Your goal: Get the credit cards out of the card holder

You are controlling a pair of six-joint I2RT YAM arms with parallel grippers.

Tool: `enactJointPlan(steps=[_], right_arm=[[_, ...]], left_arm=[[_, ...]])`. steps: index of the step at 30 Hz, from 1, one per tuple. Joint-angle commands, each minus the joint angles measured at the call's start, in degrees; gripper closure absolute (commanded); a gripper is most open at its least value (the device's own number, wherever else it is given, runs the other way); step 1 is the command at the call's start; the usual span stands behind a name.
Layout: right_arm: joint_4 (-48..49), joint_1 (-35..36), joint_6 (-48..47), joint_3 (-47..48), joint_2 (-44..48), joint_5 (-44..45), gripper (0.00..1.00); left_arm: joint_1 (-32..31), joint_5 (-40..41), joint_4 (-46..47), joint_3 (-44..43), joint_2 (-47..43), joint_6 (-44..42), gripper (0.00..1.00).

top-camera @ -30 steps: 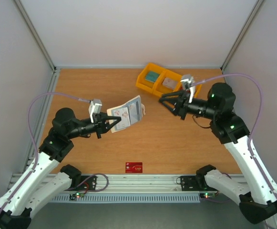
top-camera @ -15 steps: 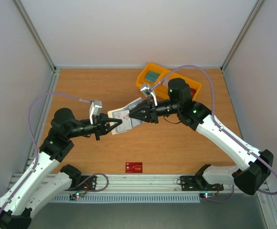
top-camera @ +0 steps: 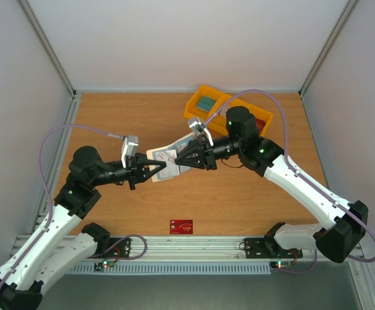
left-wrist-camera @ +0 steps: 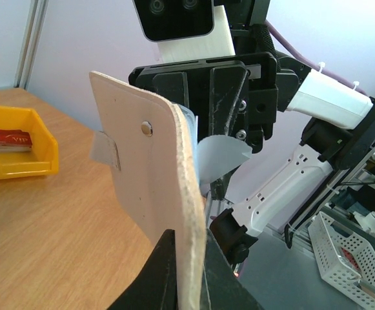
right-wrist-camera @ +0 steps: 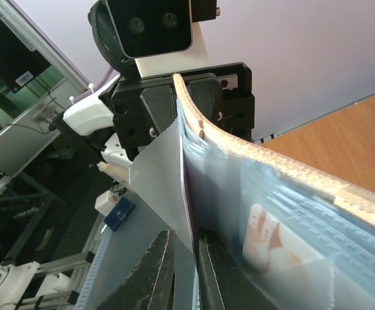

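the card holder (top-camera: 174,150) hangs in the air over the middle of the table (top-camera: 239,194), caught between the two arms. the left gripper (top-camera: 153,169) comes at it from the left with its jaws closed on the holder's lower edge; in the left wrist view the cream outer cover stands upright out of the fingers, its snap stud facing the camera. the right gripper (top-camera: 177,163) meets the holder from the opposite side, tips just beside the left one's. in the right wrist view its two fingers (right-wrist-camera: 153,271) are drawn almost together on the edge of a thin pale grey-blue leaf (right-wrist-camera: 164,174) at the holder's open side; whether that leaf is a card or part of the lining cannot be told. just to the right of it, a pale card with reddish print (right-wrist-camera: 268,236) sits in a clear sleeve of the holder. a red card (top-camera: 181,227) lies flat on the table near the front edge, well apart from both grippers. a yellow bin (top-camera: 193,111) stands at the far side of the table, behind the right arm.
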State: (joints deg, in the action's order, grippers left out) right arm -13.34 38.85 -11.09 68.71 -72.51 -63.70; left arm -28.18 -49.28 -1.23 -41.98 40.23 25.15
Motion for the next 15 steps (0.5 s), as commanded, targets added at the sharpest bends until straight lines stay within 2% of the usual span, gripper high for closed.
enactJointPlan(steps=[1, 6, 12, 15], right_arm=[[-0.3, 0.6, -1.4, -0.7, 0.2, -1.8, 0.87], [-0.4, 0.6, -1.2, -0.6, 0.6, -0.6, 0.99], [-1.7, -1.4, -2.0, -1.0, 3.0, 1.2, 0.99], [-1.6, -3.7, -1.2, -1.5, 3.7, 0.5, 0.99]], left_arm=[[0.1, 0.0, 4.5, -0.1, 0.1, 0.3, 1.0], [0.2, 0.0, 4.4, 0.1, 0.0, 0.5, 1.0], [0.1, 0.4, 1.7, -0.3, -0.7, 0.7, 0.99], [0.1, -0.2, 1.5, -0.4, -1.0, 1.1, 0.89]])
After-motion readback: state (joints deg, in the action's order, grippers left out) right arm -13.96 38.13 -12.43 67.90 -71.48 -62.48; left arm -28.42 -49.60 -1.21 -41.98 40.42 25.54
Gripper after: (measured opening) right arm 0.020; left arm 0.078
